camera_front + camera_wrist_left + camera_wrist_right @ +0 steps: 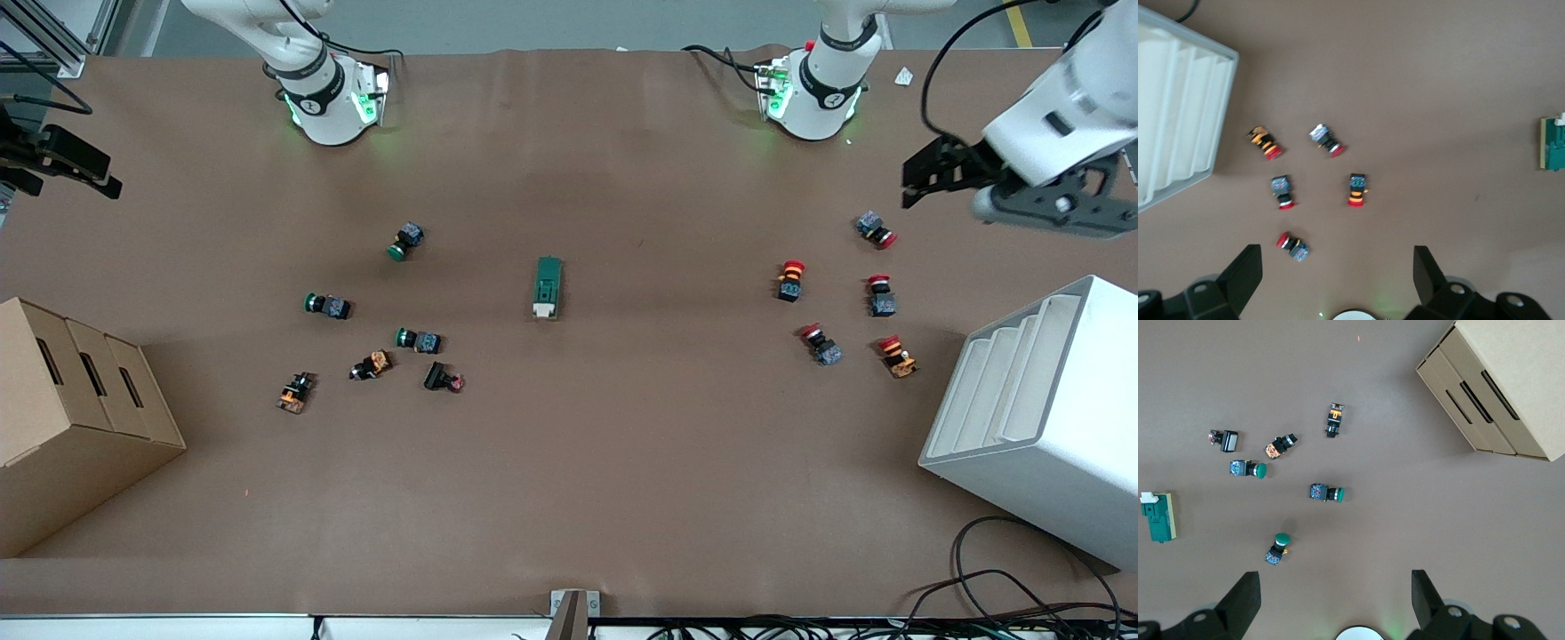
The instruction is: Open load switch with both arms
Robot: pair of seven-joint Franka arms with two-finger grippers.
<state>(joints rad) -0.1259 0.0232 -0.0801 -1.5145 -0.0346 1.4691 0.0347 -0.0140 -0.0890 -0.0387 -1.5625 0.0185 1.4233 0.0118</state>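
The load switch [548, 287] lies alone near the middle of the table [569, 498], its long axis running toward the front camera and its white toggle [543, 310] at the end nearer that camera; nothing touches it. The left gripper [1022, 191] hangs high over the table's edge at the left arm's end, above the red-capped push-buttons [790, 280] and beside the white stepped rack [1040, 418]; in the left wrist view its fingers [1245, 273] stand wide apart with nothing between them. The right gripper [1335, 600] sits out over the table's edge at the right arm's end, near the cardboard box [71, 418], and its wrist view shows the jaws likewise spread and empty above the green-capped push-buttons [400, 242]. Both arms look to be at the start, so the step in hand is probably the approach. To do it well, each gripper should travel high over its cluster of buttons before descending, so none gets swept aside. One gripper ought to clamp the dark green body across its narrow width to pin it flat, gripping toward the end away from the toggle, while the other comes in at the toggle end with fingers aligned to the lever. The block is small and light, so working the toggle before the body is held would likely just slide it.
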